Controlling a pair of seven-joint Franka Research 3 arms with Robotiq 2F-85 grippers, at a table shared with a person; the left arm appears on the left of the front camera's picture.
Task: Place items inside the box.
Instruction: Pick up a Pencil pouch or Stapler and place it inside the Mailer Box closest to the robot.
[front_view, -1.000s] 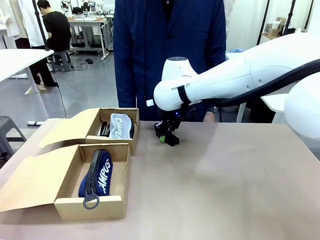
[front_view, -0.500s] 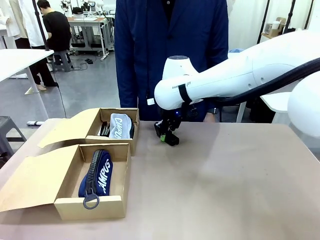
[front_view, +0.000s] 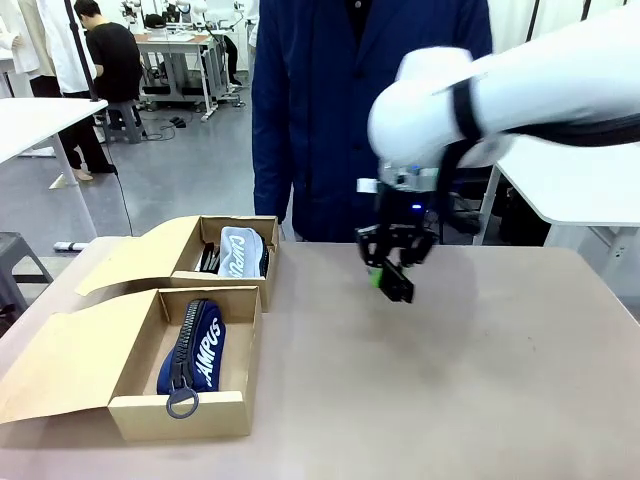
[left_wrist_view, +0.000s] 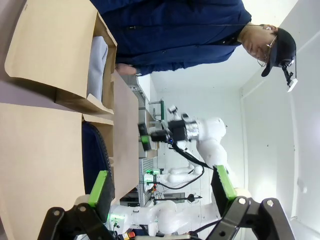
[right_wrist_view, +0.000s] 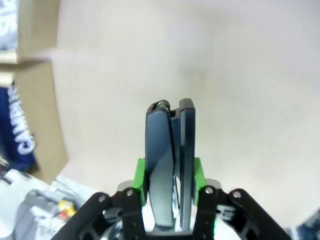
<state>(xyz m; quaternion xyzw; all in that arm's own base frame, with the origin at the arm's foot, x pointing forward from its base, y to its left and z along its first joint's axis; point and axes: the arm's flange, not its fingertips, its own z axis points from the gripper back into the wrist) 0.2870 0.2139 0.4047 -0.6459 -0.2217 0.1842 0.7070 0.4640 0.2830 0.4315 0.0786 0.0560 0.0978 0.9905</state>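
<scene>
Since a second ago the black stapler (front_view: 399, 283) has moved with my right gripper (front_view: 392, 270) away from the boxes, and it now hangs over the middle of the table's far edge. The green pads clamp it from both sides at a narrow spread. Its hinged end juts past the fingertips in the right wrist view, so the hold looks square.

The far box (front_view: 215, 282) at the table's far-left corner holds the grey-blue pouch (front_view: 243, 253), with dark things along its left wall. The near box (front_view: 180, 415), touching it on my side, holds the navy pouch (front_view: 200, 350) with bare floor either side.

I judge the near box the easier target. I would swing back left, carry the stapler well above the cardboard wall, turn it to lie along the bare strip beside the pouch, lower it inside, and only then let go.

My left gripper (left_wrist_view: 162, 186) stands wide with nothing between the pads, raised beside the boxes, and should keep out of that path. The person (front_view: 330, 120) stands at the far edge of the table (front_view: 450, 380), so I keep the swing low and short.
</scene>
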